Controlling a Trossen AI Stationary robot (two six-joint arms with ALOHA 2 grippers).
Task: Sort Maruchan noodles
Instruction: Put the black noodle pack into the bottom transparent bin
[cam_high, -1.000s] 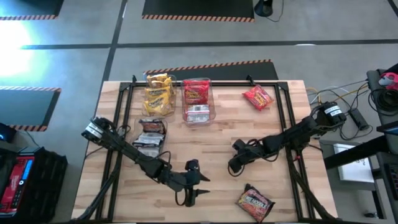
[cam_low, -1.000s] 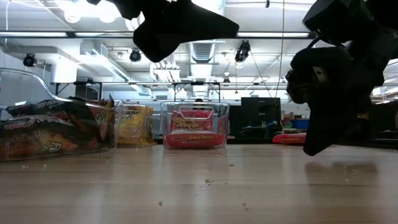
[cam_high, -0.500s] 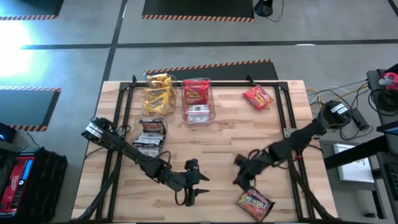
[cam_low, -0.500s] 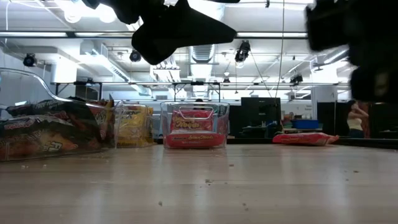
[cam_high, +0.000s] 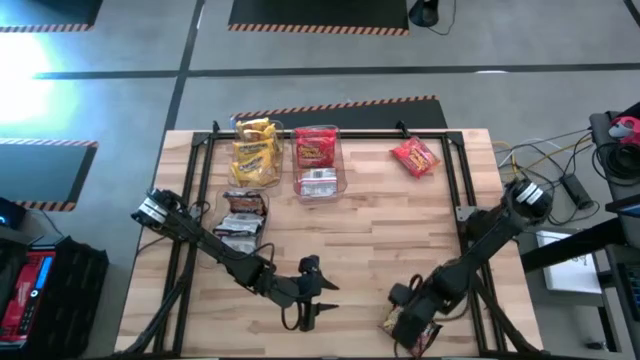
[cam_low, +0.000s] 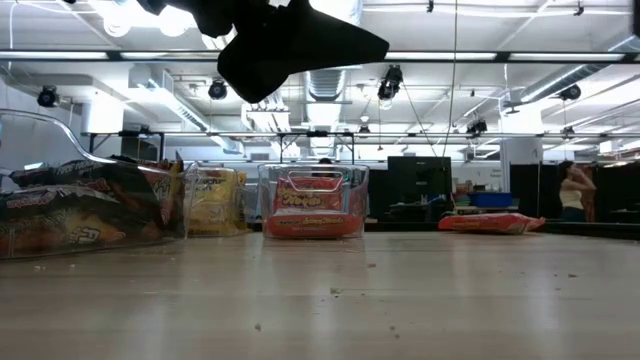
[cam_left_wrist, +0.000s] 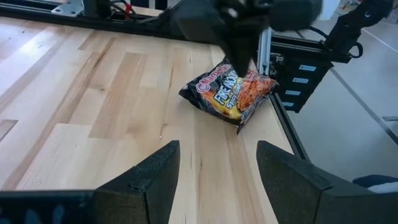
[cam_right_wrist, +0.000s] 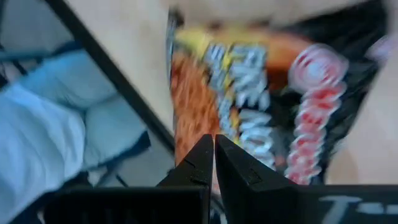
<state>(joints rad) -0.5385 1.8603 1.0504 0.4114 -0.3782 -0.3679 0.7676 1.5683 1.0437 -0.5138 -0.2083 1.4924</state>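
A dark Maruchan packet (cam_left_wrist: 230, 92) printed in orange lies flat near the table's near right corner. My right gripper (cam_high: 405, 322) hangs shut over it and covers most of it in the high view; in its own wrist view its closed gripper (cam_right_wrist: 213, 155) points at the packet (cam_right_wrist: 261, 106). My left gripper (cam_left_wrist: 217, 180) waits open and empty at the near middle (cam_high: 308, 300). A loose red packet (cam_high: 414, 157) lies flat at the far right. Clear bins hold yellow packets (cam_high: 255, 152), red packets (cam_high: 318, 160) and dark packets (cam_high: 240, 215). My right gripper comes at the dark packet from above, slanting down, with its fingers together. The views are blurred there, and I cannot tell whether the fingertips touch the wrapper. The packet lies flat on the table.
Black frame rails (cam_high: 470, 190) run along the table's sides and far edge. Bare wood lies between the bins and the near edge. Cables and gear sit off the right side (cam_high: 600, 160). A person (cam_low: 575, 190) stands far back in the room.
My right gripper has swung from the table's middle right toward the near edge, ending over the dark packet. It has tipped to point more steeply down, has stayed shut, and has left the low view. The packets have not moved.
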